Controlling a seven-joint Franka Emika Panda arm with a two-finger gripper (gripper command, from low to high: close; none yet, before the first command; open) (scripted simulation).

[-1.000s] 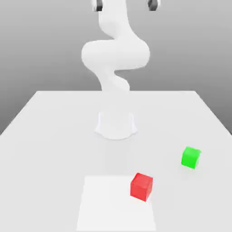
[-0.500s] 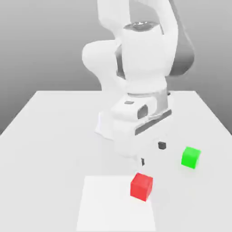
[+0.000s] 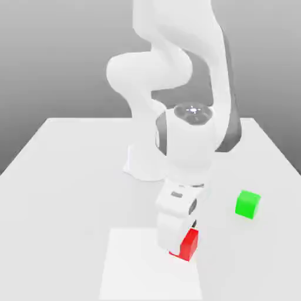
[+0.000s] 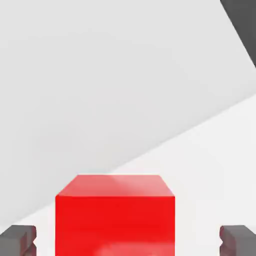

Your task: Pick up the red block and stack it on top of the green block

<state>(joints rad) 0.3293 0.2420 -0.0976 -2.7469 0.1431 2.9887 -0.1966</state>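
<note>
The red block [image 3: 190, 246] sits on the table toward the front, on the corner of a paler square patch. My gripper [image 3: 183, 238] has come down over it, and the white hand covers the block's upper left part in the exterior view. In the hand view the red block [image 4: 115, 215] lies between my two dark fingertips [image 4: 19, 239], with a visible gap on each side, so the gripper is open and holds nothing. The green block [image 3: 247, 204] rests on the table farther toward the exterior view's right, apart from the hand.
The white table [image 3: 64, 176] runs wide to both sides. A paler square patch [image 3: 135, 270] lies at the front. The arm's round base [image 3: 141, 163] stands behind the hand at the table's middle.
The arm has swung down from high above the table until the hand reached the red block. Its fingers have stayed open. Neither block has moved.
</note>
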